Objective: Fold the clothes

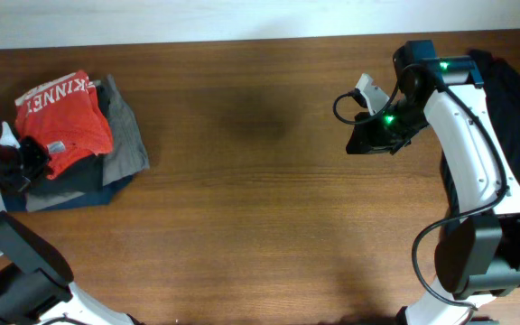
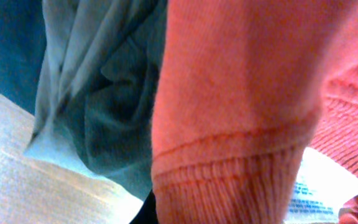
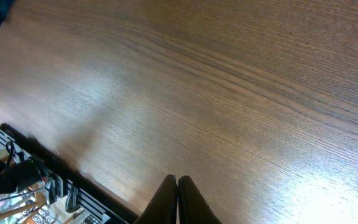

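Red-orange tee (image 1: 66, 122): sat folded on top of a small stack at the far left of the table (image 1: 260, 208), white lettering facing up. The left wrist view was about half red knit and a ribbed hem (image 2: 241, 186) right up against the lens.
Stack underneath: a grey garment (image 1: 126, 135) poked out on the right side, with something dark blue (image 1: 97, 194) at the very bottom.
Left gripper (image 1: 31, 164): moving at the near-left edge of the tee and clamped narrow. Looked to me like it had the hem pinched, but the cloth hid the fingers, so that's my read.
Right gripper (image 3: 178, 198): fingers pressed together, holding nothing, hanging over bare wood well away from the stack.
Black garment (image 1: 513, 90): lay bunched at the far right edge, mostly tucked behind the right arm.
Step in hand: I'd say tidying or squaring the tee on the pile, not a fresh fold.
Next move: probably a small tug or lift of that hem to flatten it, then let go. It'd need to be gentle, since a hard pull could drag the whole stack off line. The black one looked not yet folded, so the right arm's job would be that.
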`<state>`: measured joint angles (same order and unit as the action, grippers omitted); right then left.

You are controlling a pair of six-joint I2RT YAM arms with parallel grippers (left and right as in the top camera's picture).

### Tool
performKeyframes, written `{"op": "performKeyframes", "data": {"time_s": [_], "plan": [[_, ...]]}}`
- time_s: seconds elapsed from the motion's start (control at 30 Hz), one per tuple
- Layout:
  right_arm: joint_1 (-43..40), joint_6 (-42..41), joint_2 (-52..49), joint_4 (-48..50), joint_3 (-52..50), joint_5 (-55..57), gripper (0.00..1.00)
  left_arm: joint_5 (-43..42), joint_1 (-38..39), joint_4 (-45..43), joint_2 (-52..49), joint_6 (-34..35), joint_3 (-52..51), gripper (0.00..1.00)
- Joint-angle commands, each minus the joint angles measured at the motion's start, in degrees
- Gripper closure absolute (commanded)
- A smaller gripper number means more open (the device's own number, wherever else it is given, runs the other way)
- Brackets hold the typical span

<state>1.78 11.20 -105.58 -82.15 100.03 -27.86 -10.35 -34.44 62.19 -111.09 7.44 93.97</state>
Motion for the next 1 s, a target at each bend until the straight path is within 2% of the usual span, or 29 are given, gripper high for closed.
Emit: {"op": "performKeyframes", "data": {"time_s": [0.0, 0.1, 0.2, 0.27, 0.3, 0.33, 0.4, 0.43, 0.6, 0.83, 0.97], "plan": [[-0.3, 0.8, 1.3, -0.2, 0.5, 0.5, 0.92, 3.7, -0.9, 1.7, 1.6, 1.1, -0.6, 0.91], [-0.3, 0.8, 1.3, -0.2, 0.5, 0.5, 0.92, 3.5, -0.9, 2.2, 1.7, 1.1, -1.3, 0.87], [-0.3, 0.8, 1.3, -0.5, 0.5, 1.6, 0.92, -7.7, -1.3, 2.9, 4.9, -1.7, -0.1, 0.87], [-0.3, 0.8, 1.3, -0.6, 0.5, 1.8, 0.92, -9.6, -1.2, 0.8, 9.5, -1.7, 0.6, 0.86], [-0.3, 0.8, 1.3, -0.6, 0.5, 1.8, 0.91, -10.6, -1.2, -0.3, 11.1, -1.8, 0.6, 0.76], [-0.3, 0.8, 1.3, -0.6, 0.5, 1.8, 0.91, -11.8, -1.2, -1.6, 12.4, -1.9, 0.6, 0.56], [-0.3, 0.8, 1.3, -0.5, 0.5, 1.8, 0.91, -15.6, -1.2, -5.1, 14.6, -1.9, 0.6, 0.22], [-0.3, 0.8, 1.3, -0.5, 0.5, 1.8, 0.92, -17.5, -1.2, -6.3, 14.7, -1.9, 0.6, 0.18], [-0.3, 0.8, 1.3, -0.6, 0.5, 1.8, 0.92, -24.2, 0.2, -13.2, 12.6, -1.9, 0.6, 0.16], [-0.3, 0.8, 1.3, -0.6, 0.5, 1.8, 0.91, -35.2, 3.4, -24.9, 4.5, -1.9, 0.6, 0.16], [-0.3, 0.8, 1.3, -0.6, 0.5, 1.8, 0.91, -36.0, 2.9, -25.6, -1.2, -1.9, 0.6, 0.14]]}}
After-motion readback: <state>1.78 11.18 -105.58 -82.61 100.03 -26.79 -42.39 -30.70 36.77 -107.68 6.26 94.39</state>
